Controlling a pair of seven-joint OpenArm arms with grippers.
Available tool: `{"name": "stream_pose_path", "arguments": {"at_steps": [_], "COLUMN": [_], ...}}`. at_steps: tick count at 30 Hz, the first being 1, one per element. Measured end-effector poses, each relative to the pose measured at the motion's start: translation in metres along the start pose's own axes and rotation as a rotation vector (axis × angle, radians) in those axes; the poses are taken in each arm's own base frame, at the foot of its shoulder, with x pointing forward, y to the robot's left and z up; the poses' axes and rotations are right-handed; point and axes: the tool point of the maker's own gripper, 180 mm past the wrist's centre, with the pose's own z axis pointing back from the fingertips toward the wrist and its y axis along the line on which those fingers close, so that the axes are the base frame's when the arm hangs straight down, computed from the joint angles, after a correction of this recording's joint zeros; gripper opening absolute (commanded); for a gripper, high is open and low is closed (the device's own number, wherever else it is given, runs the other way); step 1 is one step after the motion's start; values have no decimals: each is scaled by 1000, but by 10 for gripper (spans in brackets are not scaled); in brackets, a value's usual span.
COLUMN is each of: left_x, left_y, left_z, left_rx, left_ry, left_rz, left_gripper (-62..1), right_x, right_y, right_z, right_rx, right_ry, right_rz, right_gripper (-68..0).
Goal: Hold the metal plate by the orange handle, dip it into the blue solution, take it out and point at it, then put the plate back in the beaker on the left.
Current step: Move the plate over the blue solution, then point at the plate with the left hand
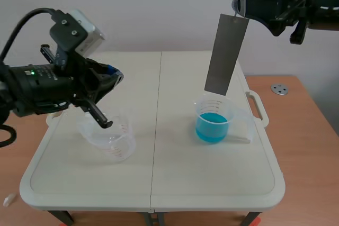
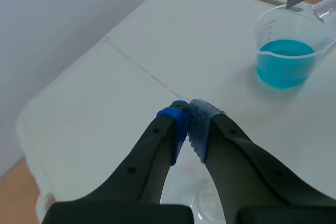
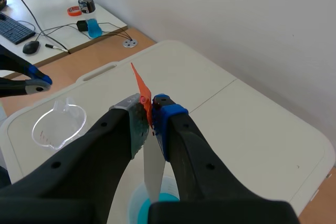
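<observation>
metal plate [image 1: 226, 54]: a grey strip that hung over the blue-solution beaker [image 1: 214, 121], its long axis near upright, its top leaning a little away from the empty beaker. its lower edge sat just above that beaker's far rim, clear of the liquid.
orange handle [image 3: 140, 88]: at the plate's top end, well above the blue-solution beaker, poking out past the fingers that held it.
right gripper [image 1: 239, 5]: high over the blue-solution beaker, jaws pinching the orange handle, so the plate dangled below them toward the cup.
blue solution [image 1: 212, 127]: filled the lower part of the beaker, just beneath the plate's bottom edge.
left gripper [image 2: 188, 113]: well apart from the blue-solution beaker, on its left and raised off the table. its pads were pressed together on nothing, and the tips were aimed roughly toward that beaker.
empty beaker [image 1: 112, 140]: clear, standing well to the left of the blue-solution beaker, under the left gripper.
table [image 1: 175, 183]: a white top carrying both beakers.
key relation: the plate lay straight below the right jaws with its length lined up on the beaker mouth. a dip would call for a plain vertical drop, with little sideways room between strip and rim.
step, as judged: the plate was out of the liquid, and whether it was wet could not be told. the left arm looked better placed for pointing. the right arm would have to carry the plate across to the empty beaker.
</observation>
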Motion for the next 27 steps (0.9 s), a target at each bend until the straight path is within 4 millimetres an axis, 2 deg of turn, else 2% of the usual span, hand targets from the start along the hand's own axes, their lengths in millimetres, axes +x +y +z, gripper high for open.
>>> {"name": "stream_pose_path", "arguments": {"at_steps": [6,12,17,22,27], "left_x": [1,-3,-4,7,16], "left_y": [-13,-20,-29,-43,-50], "left_z": [-39,-68,-85,-98,-109], "left_rx": [-50,-72,-114,-190,-233], "left_ry": [22,45,63,51,39], "left_rz": [10,31,17,0,0], "left_gripper": [-591,-591,-591,-591,-591], "right_x": [0,0,0,-1,-1], "right_y": [0,0,0,0,0], "right_z": [0,0,0,0,0], "right_rx": [0,0,0,0,0], "right_ry": [0,0,0,8,8], "right_rz": [0,0,0,0,0], "right_gripper": [-662,-662,-662,-662,-662]}}
